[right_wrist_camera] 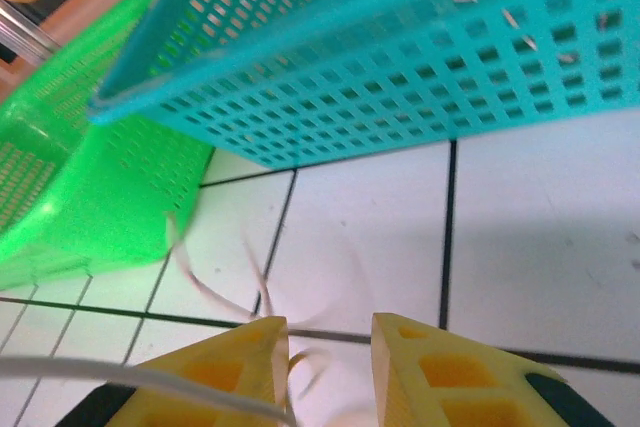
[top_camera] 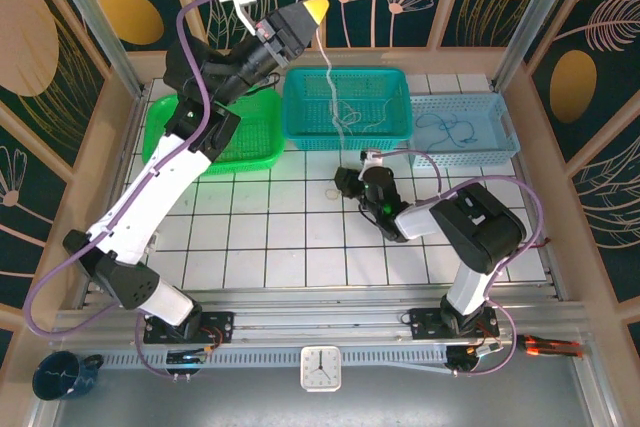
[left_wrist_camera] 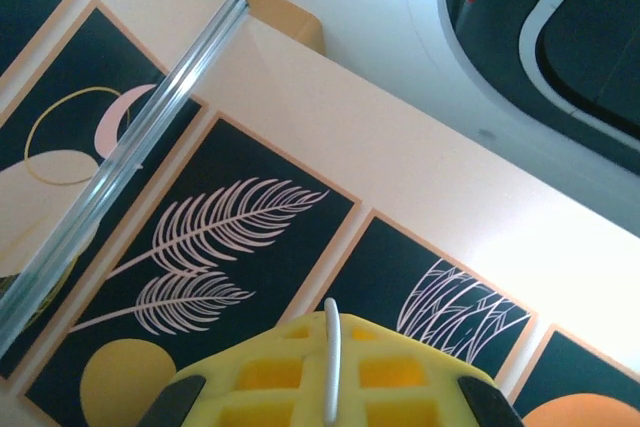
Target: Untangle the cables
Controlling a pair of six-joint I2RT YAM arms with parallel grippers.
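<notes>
My left gripper (top_camera: 316, 9) is raised high above the back of the table. Its yellow fingers (left_wrist_camera: 420, 372) are shut on a white cable (left_wrist_camera: 338, 357). That cable (top_camera: 327, 72) runs down across the teal basket (top_camera: 395, 82), where more white cables (top_camera: 350, 119) lie, to my right gripper. My right gripper (top_camera: 343, 185) sits low over the tiles in front of the teal basket, next to a small pale-yellow cable loop (top_camera: 333, 190). In the right wrist view the right gripper (right_wrist_camera: 330, 337) is open, and blurred pale cable strands (right_wrist_camera: 205, 287) curl on the tile and run into the gap.
A green basket (top_camera: 165, 127) stands at the back left, also seen close by on the left as the green basket (right_wrist_camera: 80, 197). A light blue basket (top_camera: 500, 122) at the back right holds a thin blue cable (top_camera: 450, 132). The teal basket's wall (right_wrist_camera: 400, 77) rises just ahead of the right gripper.
</notes>
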